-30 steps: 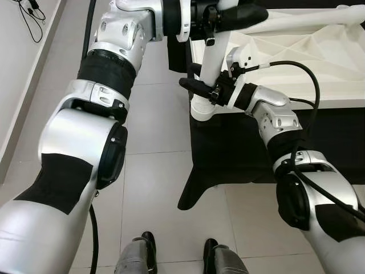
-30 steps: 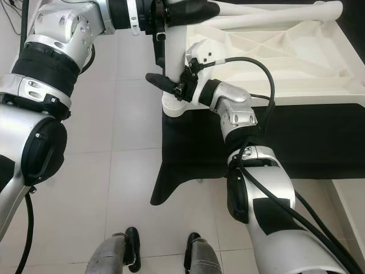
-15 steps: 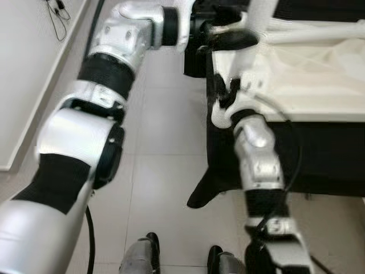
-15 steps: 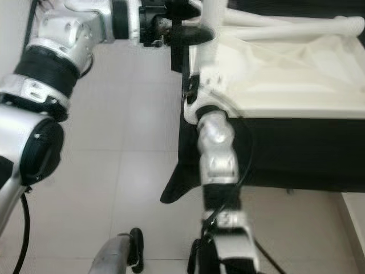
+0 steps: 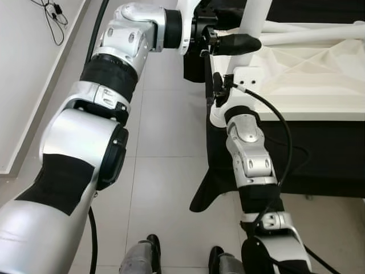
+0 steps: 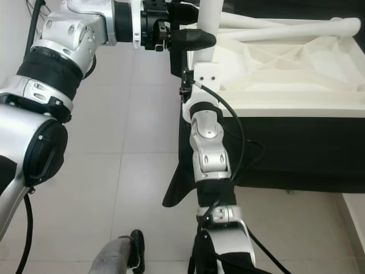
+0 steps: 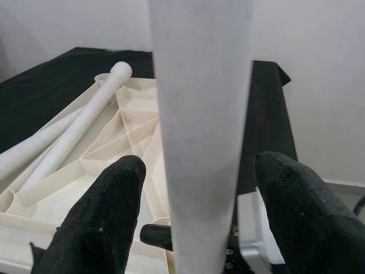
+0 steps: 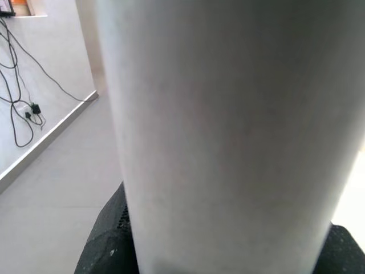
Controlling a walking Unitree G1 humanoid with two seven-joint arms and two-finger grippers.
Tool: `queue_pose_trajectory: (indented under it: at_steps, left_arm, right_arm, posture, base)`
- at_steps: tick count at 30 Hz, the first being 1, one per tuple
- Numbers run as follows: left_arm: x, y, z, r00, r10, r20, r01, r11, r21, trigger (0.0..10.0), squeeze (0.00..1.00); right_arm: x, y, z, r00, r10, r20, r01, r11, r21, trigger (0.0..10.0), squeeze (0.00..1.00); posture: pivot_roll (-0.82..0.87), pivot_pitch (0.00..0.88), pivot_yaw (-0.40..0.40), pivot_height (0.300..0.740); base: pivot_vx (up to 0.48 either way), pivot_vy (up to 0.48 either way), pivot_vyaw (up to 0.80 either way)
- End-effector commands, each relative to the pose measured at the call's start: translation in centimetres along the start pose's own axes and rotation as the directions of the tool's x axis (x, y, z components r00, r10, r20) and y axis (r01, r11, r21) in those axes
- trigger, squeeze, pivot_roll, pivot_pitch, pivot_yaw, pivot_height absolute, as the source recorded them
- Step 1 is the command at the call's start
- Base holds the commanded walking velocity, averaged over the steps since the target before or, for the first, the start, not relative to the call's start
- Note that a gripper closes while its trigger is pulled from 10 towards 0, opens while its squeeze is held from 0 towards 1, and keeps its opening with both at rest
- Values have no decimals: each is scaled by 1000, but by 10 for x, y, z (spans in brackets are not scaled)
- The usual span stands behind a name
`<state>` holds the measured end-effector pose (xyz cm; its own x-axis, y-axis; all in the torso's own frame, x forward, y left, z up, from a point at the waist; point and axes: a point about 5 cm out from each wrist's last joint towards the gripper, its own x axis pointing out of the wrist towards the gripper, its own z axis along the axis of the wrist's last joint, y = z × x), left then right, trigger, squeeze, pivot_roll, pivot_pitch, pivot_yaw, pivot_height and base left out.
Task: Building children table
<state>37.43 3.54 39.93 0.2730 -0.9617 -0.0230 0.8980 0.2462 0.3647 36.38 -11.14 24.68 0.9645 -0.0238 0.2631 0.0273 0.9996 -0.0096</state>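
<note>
Since a second ago the right arm has swung in under the leg (image 5: 251,17), its forearm now upright beside the corner. Left gripper (image 7: 194,200) straddles the white leg, fingers (image 7: 100,220) spread and clear of it, not steadying it as it stands upright in the corner socket of the upturned tabletop (image 5: 308,74). Right gripper (image 8: 222,251) sits tight against the leg's base; whether it grips I cannot tell. Black cloth (image 6: 296,148) covers the support; pale tiled floor (image 5: 165,131) and white wall surround.
</note>
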Motion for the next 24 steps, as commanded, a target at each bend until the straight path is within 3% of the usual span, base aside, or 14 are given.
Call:
queue_pose_trajectory:
  at_steps: [1, 5, 10, 13, 19, 24]
  left_arm:
    - [-1, -1, -3, 1000, -12, -15, 12, 1000, 11, 10000, 0]
    - [-7, 2, -3, 1000, -6, -8, 6, 1000, 11, 10000, 0]
    - [-15, 4, -3, 1000, 0, -1, 0, 1000, 16, 10000, 0]
    - [-25, 6, -4, 1000, 18, 11, -18, 1000, 8, 10000, 0]
    - [-40, 8, -13, 999, 49, 14, -49, 999, -7, 10000, 0]
    - [-53, 3, -27, 997, 76, 21, -75, 996, -45, 10000, 0]
  right_arm:
    - [-7, -12, -37, 983, -63, -175, 65, 998, 6, 0, 0]
    - [3, -19, -17, 995, -83, -62, 87, 994, 69, 0, 0]
    - [11, -30, 0, 994, -113, 1, 112, 990, 89, 0, 0]
    - [16, -45, 16, 987, -154, 46, 150, 986, 80, 0, 0]
    - [20, -58, 16, 983, -176, 61, 173, 984, 42, 0, 0]
    - [14, -62, 0, 983, -181, 25, 180, 983, 26, 0, 0]
  posture:
    - [108, 261, 27, 740]
    - [105, 264, 29, 740]
    - [109, 265, 27, 740]
    - [110, 267, 21, 740]
    - [111, 269, 17, 740]
    - [111, 272, 14, 740]
  base:
    - [0, 0, 0]
    - [0, 0, 0]
    - [0, 0, 0]
    - [0, 0, 0]
    - [0, 0, 0]
    - [0, 0, 0]
